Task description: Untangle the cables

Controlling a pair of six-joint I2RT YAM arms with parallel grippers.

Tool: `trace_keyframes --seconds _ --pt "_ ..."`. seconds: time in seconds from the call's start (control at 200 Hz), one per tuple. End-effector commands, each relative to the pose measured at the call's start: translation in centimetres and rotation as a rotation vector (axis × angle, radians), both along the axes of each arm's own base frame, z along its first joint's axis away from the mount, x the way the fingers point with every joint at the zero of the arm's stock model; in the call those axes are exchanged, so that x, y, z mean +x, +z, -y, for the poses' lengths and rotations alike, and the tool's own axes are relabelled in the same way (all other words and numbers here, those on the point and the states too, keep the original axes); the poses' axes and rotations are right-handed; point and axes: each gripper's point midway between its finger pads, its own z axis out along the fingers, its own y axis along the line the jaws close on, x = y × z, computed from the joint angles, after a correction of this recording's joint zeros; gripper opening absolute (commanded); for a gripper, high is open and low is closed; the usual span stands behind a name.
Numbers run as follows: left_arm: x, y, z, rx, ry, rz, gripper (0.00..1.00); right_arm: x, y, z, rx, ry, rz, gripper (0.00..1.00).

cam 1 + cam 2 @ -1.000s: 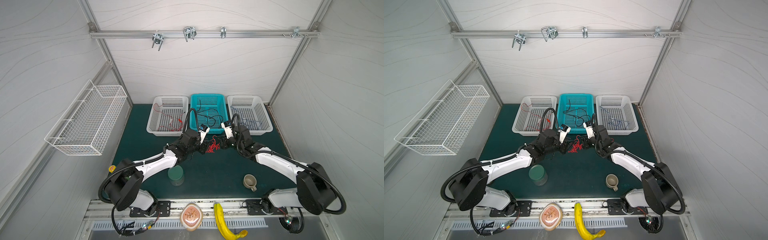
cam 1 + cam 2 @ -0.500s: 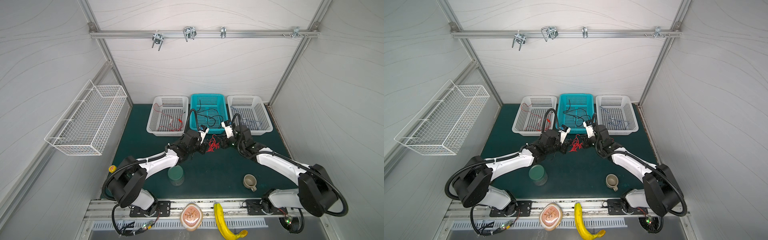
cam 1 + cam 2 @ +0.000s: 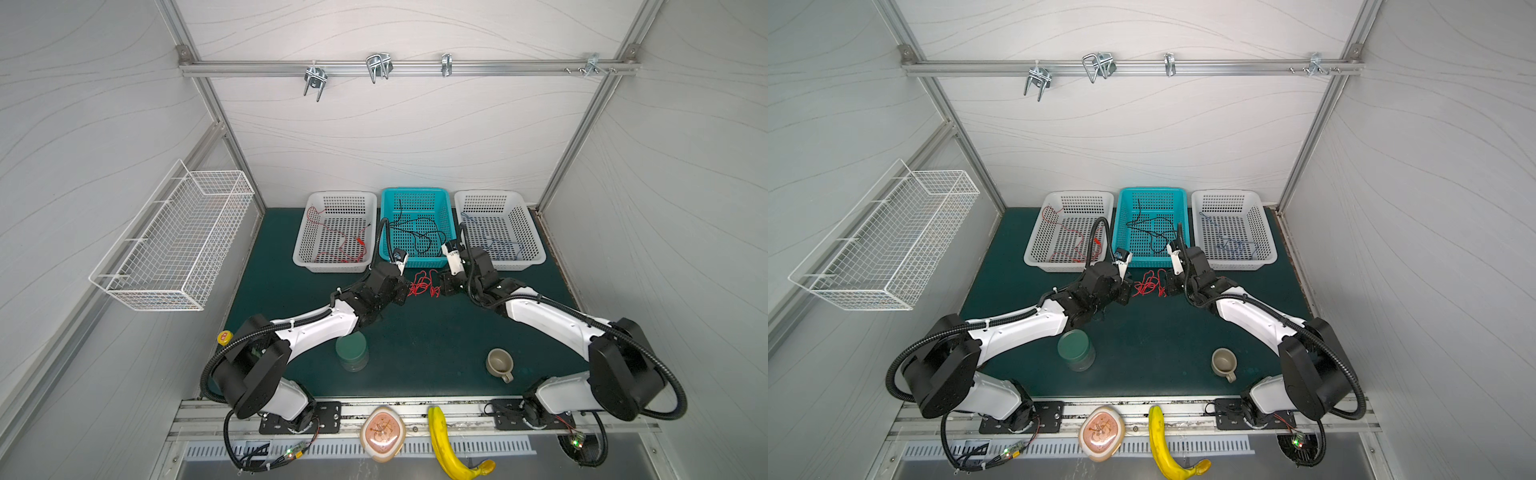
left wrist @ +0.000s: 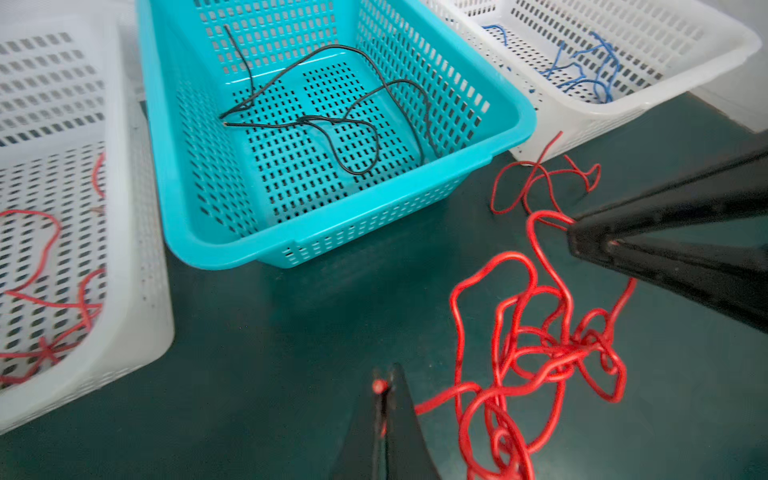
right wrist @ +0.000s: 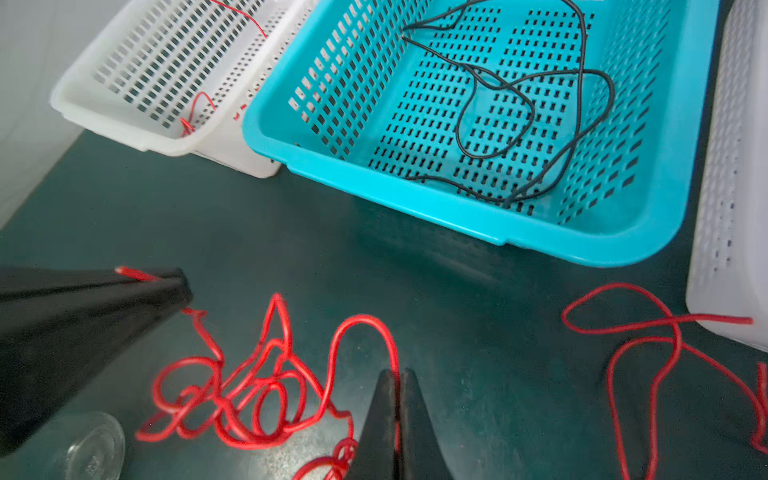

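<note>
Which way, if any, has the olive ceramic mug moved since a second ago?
No. The olive ceramic mug keeps its distance from the silver front rail.

thin red cables (image 4: 555, 365) knotted, loose loops, two strands pinched

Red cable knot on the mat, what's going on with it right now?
Both arms are working the red cable knot on the green mat, in front of the teal basket. The left gripper is shut on a strand near its end; the right gripper is shut on another loop. The knot is not yet pulled apart. A black cable lies in the teal basket; a red cable and blue cables lie in the flanking white baskets.
</note>
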Motion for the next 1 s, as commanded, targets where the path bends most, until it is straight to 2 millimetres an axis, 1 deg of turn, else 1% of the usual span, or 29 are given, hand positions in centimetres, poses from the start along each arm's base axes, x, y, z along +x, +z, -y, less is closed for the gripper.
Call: trace_keyframes --seconds 0.0,0.145,0.265,0.425,0.615,0.715,0.78,0.85,0.996 --pt "1.1 1.0 -4.5 0.115 0.181 0.069 0.00 0.0 -2.4 3.8 -0.205 -0.102 -0.042 0.00" --pt "1.4 1.3 -7.1 0.113 0.274 0.058 0.00 0.3 -2.7 6.2 -0.299 -0.195 -0.035 0.00" --pt "1.6 1.4 -9.3 0.081 0.342 0.040 0.00 0.6 -2.6 8.0 -0.323 -0.267 -0.039 0.00" --pt "1.5 2.0 -11.5 0.078 0.407 0.053 0.00 0.7 -2.6 10.4 -0.273 -0.370 -0.071 0.00" --pt "1.1 2.9 -13.5 0.065 0.470 0.079 0.00 0.8 -2.1 12.3 -0.157 -0.445 -0.086 0.00" --pt "0.8 3.4 -14.0 0.040 0.486 0.089 0.00 0.9 -1.4 11.7 -0.086 -0.419 -0.072 0.00" --pt "0.7 3.6 -13.8 0.024 0.474 0.097 0.00 0.8 -1.0 10.9 -0.053 -0.380 -0.059 0.00" --pt "0.7 3.9 -13.4 -0.008 0.451 0.110 0.00 0.7 -0.7 10.2 -0.018 -0.346 -0.051 0.00" --pt "0.2 4.4 -11.6 -0.095 0.352 0.135 0.00 0.4 0.4 7.4 0.095 -0.218 -0.028 0.00"
